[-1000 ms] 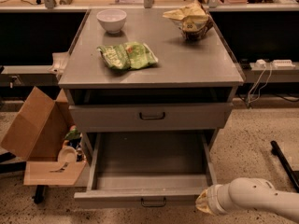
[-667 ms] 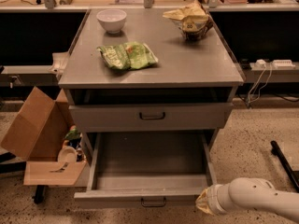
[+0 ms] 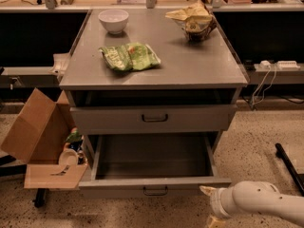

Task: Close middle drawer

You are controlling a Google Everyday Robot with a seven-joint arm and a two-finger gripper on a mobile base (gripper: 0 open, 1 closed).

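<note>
The middle drawer (image 3: pixel 152 161) is pulled far out of the grey cabinet, and its plain grey inside is bare. Its low front panel (image 3: pixel 118 188) carries a small black handle (image 3: pixel 155 190) at the centre. My gripper (image 3: pixel 209 205) is at the end of the white arm (image 3: pixel 256 201), low at the right. It sits just in front of the right end of the drawer's front panel. Its two tan fingertips (image 3: pixel 207 190) stand apart with nothing between them.
Above it is a drawer with a taller front panel (image 3: pixel 154 118), slightly out. On the cabinet top (image 3: pixel 190 61) are a white bowl (image 3: pixel 113 20), a green chip bag (image 3: pixel 129 56) and a tan bag (image 3: pixel 194 19). A cardboard box (image 3: pixel 40 141) stands at the left and a black bar (image 3: pixel 287 165) lies at the right.
</note>
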